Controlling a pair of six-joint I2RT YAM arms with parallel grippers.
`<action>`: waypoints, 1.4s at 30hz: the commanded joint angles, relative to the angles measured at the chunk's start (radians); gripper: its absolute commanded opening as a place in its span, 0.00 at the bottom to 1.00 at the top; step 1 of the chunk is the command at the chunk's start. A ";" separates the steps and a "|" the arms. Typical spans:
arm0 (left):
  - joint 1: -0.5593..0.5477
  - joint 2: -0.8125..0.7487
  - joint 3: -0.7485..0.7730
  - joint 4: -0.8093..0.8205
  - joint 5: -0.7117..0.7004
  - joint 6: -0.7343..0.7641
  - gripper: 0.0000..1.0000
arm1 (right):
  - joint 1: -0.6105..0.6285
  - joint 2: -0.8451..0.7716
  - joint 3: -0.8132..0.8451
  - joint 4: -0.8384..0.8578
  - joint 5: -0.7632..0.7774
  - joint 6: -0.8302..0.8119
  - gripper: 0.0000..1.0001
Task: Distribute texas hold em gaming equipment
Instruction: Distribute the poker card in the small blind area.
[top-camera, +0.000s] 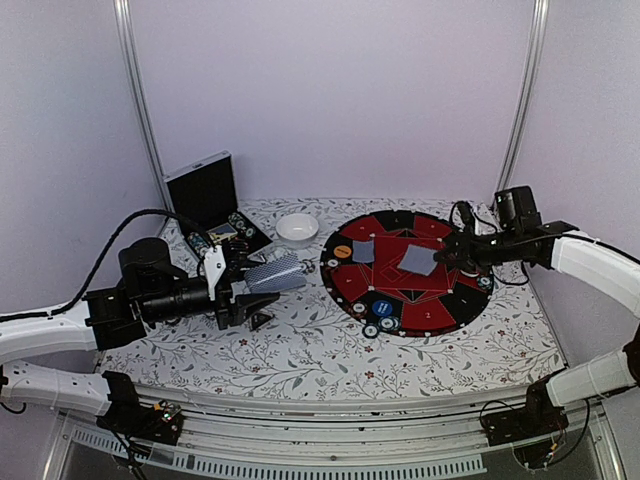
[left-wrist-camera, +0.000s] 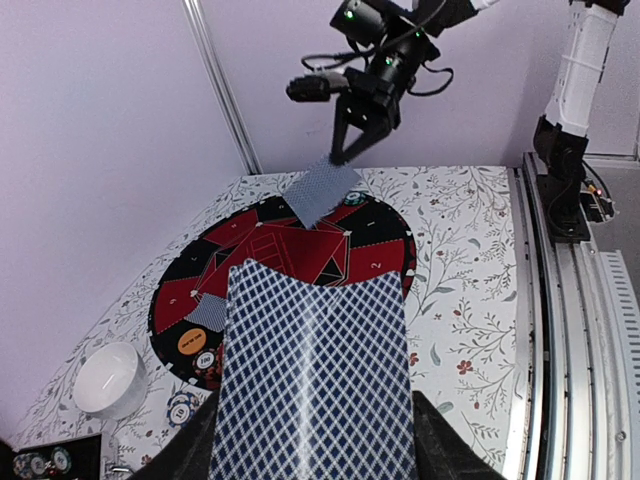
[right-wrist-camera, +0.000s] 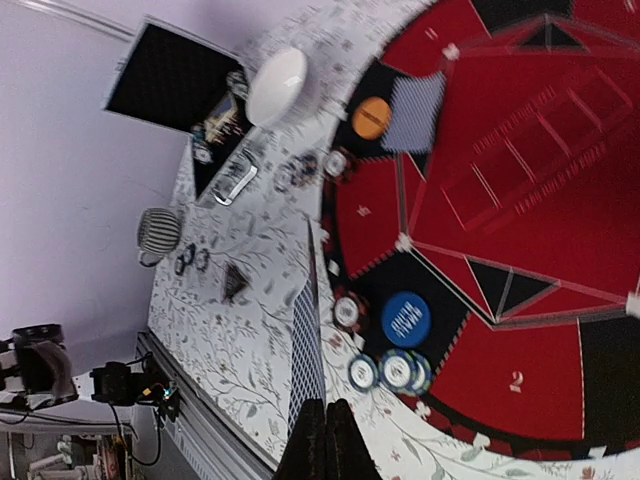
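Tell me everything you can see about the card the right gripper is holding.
The card is a single thin rectangle with a blue-and-white diamond lattice back, flat and unbent. The right gripper pinches it at one edge, jaws shut on it. It hangs tilted over the round red-and-black mat. Its low corner is clear of the mat. Its face is hidden.

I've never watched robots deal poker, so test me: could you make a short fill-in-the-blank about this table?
1. The left gripper is holding a stack of ____.
2. The right gripper holds ____ card above the round mat.
3. The marker disc beside the flat-lying card on that mat is ____.
Missing words: cards; one; orange.
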 joint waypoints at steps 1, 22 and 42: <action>0.007 0.001 0.006 0.027 0.002 0.000 0.53 | 0.007 -0.029 -0.188 -0.040 0.095 0.063 0.02; 0.007 0.002 0.008 0.025 0.004 0.001 0.53 | -0.041 0.165 -0.352 0.182 0.145 0.120 0.17; 0.007 0.002 0.008 0.022 0.035 0.012 0.53 | 0.427 0.178 0.233 -0.087 0.344 -0.151 0.99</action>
